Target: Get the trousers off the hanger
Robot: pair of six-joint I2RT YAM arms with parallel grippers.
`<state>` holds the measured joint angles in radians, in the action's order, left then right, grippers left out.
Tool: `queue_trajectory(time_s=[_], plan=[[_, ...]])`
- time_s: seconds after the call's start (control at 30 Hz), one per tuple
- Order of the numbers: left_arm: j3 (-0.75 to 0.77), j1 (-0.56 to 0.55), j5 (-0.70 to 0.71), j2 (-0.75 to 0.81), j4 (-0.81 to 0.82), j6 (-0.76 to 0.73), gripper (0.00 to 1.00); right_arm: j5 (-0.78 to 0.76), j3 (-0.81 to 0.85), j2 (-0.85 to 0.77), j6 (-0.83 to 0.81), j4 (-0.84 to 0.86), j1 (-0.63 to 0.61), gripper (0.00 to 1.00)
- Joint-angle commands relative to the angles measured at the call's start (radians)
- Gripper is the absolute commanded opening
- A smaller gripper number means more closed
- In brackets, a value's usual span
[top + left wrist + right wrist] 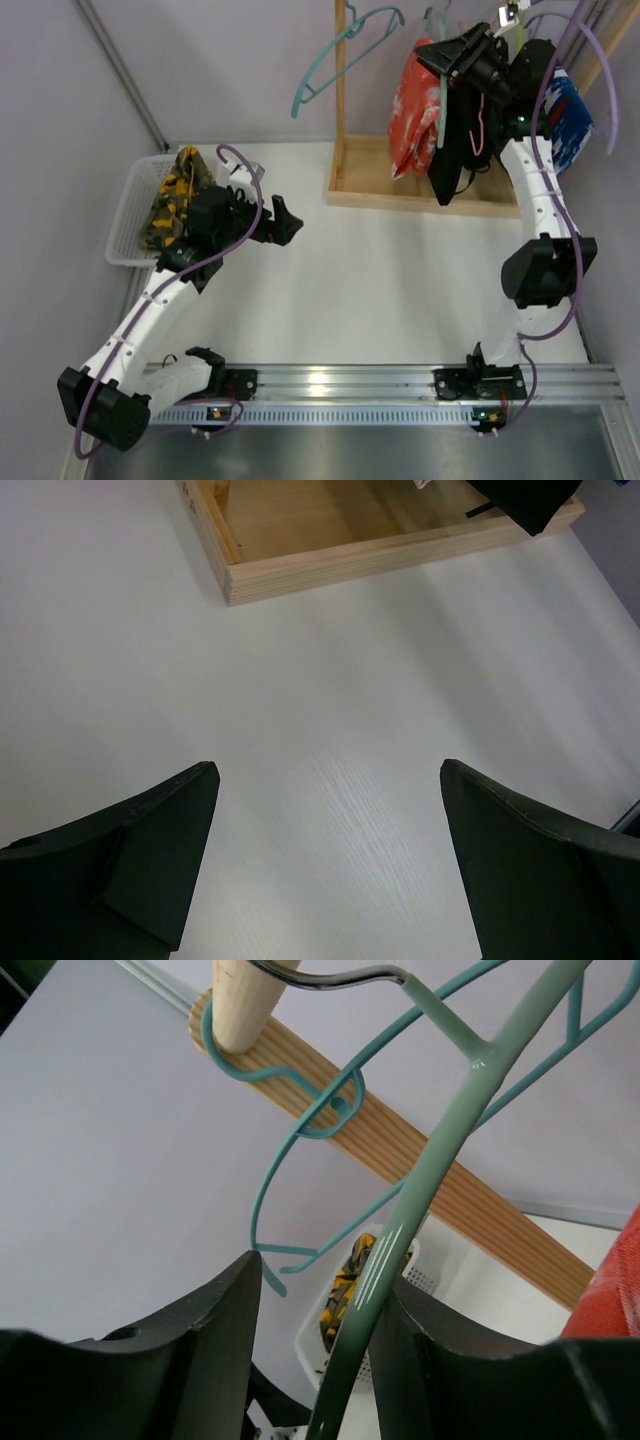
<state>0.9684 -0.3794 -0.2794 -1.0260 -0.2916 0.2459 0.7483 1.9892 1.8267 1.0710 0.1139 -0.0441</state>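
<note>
From above, the left arm (150, 310) reaches out over the white bench (400, 270). The left jaws stand wide apart with nothing between them, just to the right of a white basket (125, 215). The camouflage trousers (178, 195) lie bunched in that basket. The right arm (540, 190) reaches up to the top of a wooden rack (400, 190) at the far side of the bench. The right jaws are up among the hanging clothes there. The red-orange trousers (415, 110) hang from the rack with the black trousers (455, 165) just to their right, and a blue garment (570, 115) hangs behind the arm. An empty teal hanger (340, 55) hangs further left.

From the left wrist, the left jaws are spread wide over bare bench. The corner of the rack's wooden base shows ahead, and a tip of black cloth shows at the top right.

From the right wrist, the right jaws stand apart on either side of the sloping bar of a grey-green hanger (430, 1190). The bar lies against one finger, with a clear gap to the other. Behind it, the teal hanger hooks over a wooden rail (430, 1170). The basket with the camouflage trousers shows far below, and a strip of red-orange cloth shows at the right edge.
</note>
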Motion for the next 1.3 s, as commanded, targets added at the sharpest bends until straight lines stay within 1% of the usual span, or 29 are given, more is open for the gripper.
queue_trajectory(time_s=[0.0, 0.03, 0.07, 0.13, 0.17, 0.23, 0.27, 0.33, 0.4, 0.5, 0.57, 0.73, 0.9, 0.97, 1.2, 1.27], plan=[[0.033, 0.007, -0.009, -0.003, 0.051, 0.010, 0.99, 0.028, 0.008, -0.010, 0.066, 0.131, -0.008, 0.44], [0.033, 0.007, -0.009, -0.003, 0.052, 0.010, 0.99, 0.029, 0.007, -0.012, 0.073, 0.150, -0.008, 0.40], [0.032, 0.008, -0.009, -0.003, 0.051, 0.012, 0.99, 0.029, 0.007, -0.014, 0.082, 0.156, -0.010, 0.34], [0.035, 0.007, -0.010, -0.006, 0.051, 0.013, 0.98, 0.033, 0.005, -0.020, 0.096, 0.182, -0.010, 0.28], [0.036, 0.007, -0.012, -0.009, 0.051, 0.015, 0.99, 0.033, 0.006, -0.023, 0.113, 0.191, -0.010, 0.21], [0.038, 0.008, -0.014, -0.012, 0.054, 0.016, 0.99, 0.033, 0.014, -0.027, 0.129, 0.220, -0.010, 0.14], [0.039, 0.008, -0.012, -0.013, 0.052, 0.016, 0.99, 0.036, 0.022, -0.029, 0.136, 0.233, -0.011, 0.07], [0.041, 0.008, -0.014, -0.013, 0.052, 0.013, 0.99, 0.043, 0.049, -0.032, 0.142, 0.279, -0.013, 0.00], [0.044, 0.008, -0.018, -0.014, 0.052, 0.001, 0.99, 0.051, 0.069, -0.032, 0.153, 0.315, -0.011, 0.00], [0.058, 0.008, -0.007, -0.014, 0.052, -0.020, 0.99, 0.045, 0.072, -0.049, 0.179, 0.453, -0.010, 0.00], [0.064, 0.008, -0.003, -0.016, 0.052, -0.025, 0.99, 0.040, 0.079, -0.053, 0.181, 0.483, -0.011, 0.00], [0.058, 0.008, -0.014, -0.013, 0.051, -0.023, 0.99, 0.025, 0.163, -0.037, 0.178, 0.497, -0.011, 0.00], [0.062, 0.008, -0.015, -0.016, 0.051, -0.020, 0.99, 0.011, 0.169, -0.059, 0.190, 0.487, -0.013, 0.00], [0.067, 0.008, -0.018, -0.017, 0.052, -0.020, 0.99, 0.011, 0.145, -0.078, 0.201, 0.486, -0.013, 0.00], [0.085, 0.008, -0.030, -0.034, 0.055, -0.049, 0.99, 0.034, -0.102, -0.217, 0.244, 0.538, -0.020, 0.00], [0.079, 0.008, -0.038, -0.032, 0.062, -0.054, 0.99, 0.045, -0.133, -0.234, 0.248, 0.559, -0.025, 0.00]])
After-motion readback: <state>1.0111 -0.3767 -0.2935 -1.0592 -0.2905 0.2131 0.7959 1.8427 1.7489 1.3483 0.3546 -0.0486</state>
